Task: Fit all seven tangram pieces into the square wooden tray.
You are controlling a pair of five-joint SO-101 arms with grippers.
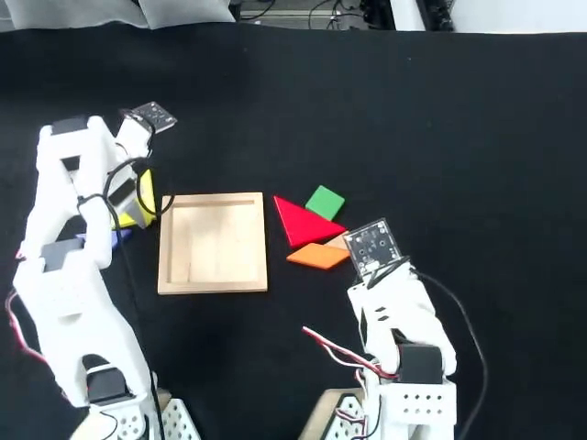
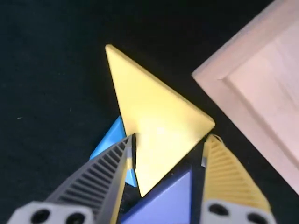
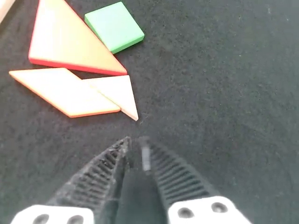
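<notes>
About to pinch the yellow triangle [image 2: 154,121] by its edges at nine o'clock of the wooden tray [image 1: 213,198], the left claw [image 2: 170,139] risks the thin piece pivoting loose. The right claw [image 3: 135,142], closed and empty, sits at four o'clock.

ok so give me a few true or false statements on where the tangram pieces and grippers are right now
1. The wooden tray has no pieces in it. True.
2. The green square lies inside the tray. False: it lies on the table beside the red triangle.
3. The left gripper is part open around the yellow triangle. True.
4. The right gripper holds the orange parallelogram. False: it is shut on nothing, apart from the pieces.
</notes>
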